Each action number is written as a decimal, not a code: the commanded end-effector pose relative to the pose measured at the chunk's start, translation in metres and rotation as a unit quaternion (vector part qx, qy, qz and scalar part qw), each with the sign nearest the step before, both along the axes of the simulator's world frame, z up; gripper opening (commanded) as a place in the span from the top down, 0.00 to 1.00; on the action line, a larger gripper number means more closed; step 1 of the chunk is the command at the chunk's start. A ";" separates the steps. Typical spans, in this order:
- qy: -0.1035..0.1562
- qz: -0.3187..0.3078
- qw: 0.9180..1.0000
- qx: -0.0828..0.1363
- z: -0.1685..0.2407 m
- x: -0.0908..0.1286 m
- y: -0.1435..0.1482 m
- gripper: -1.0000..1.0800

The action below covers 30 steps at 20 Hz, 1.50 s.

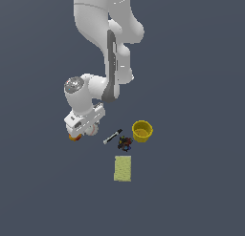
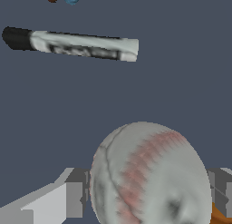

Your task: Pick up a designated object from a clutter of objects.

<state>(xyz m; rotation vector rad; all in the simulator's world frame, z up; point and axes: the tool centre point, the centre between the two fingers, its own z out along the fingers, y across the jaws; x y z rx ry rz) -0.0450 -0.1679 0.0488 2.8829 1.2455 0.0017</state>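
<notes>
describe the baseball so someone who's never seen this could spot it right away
Follow the white arm down to its tool, at the exterior view's left of the yellow cup and marker. The baseball sits between the fingers. It is white with red stitching, unlike the orange-red ball beside it.

The arm is glossy white, built of fat rounded links, with a dark grey strip running down its forearm. The wrist joint carries a mottled grey end cap. The boxy white gripper has blocky light-grey fingers.
</notes>
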 end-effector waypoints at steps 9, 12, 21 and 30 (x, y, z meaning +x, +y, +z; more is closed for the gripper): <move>0.000 0.000 1.000 0.000 0.001 0.000 0.000 1.00; 0.000 0.000 1.000 0.000 0.007 0.001 -0.002 1.00; 0.000 0.000 1.000 0.000 0.053 0.008 -0.012 1.00; 0.000 0.000 1.000 0.000 0.136 0.022 -0.030 1.00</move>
